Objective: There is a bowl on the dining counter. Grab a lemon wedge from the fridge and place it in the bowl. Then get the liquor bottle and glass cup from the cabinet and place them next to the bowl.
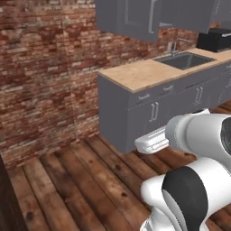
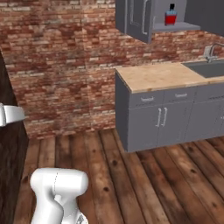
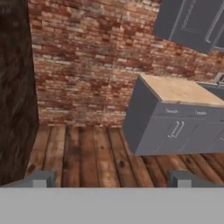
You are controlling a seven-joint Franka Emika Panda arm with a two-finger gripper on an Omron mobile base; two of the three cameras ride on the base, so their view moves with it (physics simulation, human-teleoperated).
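Hand view has the gripper (image 3: 111,178) spread wide, nothing between the fingertips (image 3: 40,178), aimed level over the plank floor (image 3: 87,148) toward the brick wall (image 3: 87,57). Left base view: arm folded low and close to the base, white forearm (image 1: 198,133) lying roughly horizontal, hand end pointing left at the low grey counter unit (image 1: 135,113). That unit has a light wood top (image 2: 157,76) with a sink (image 2: 210,68) further right. Well above and beyond the hand, the cabinet (image 2: 135,17) hangs on the wall with a door swung open; liquor bottle (image 2: 170,16) stands upright on its shelf, up and right of the gripper, well apart from it.
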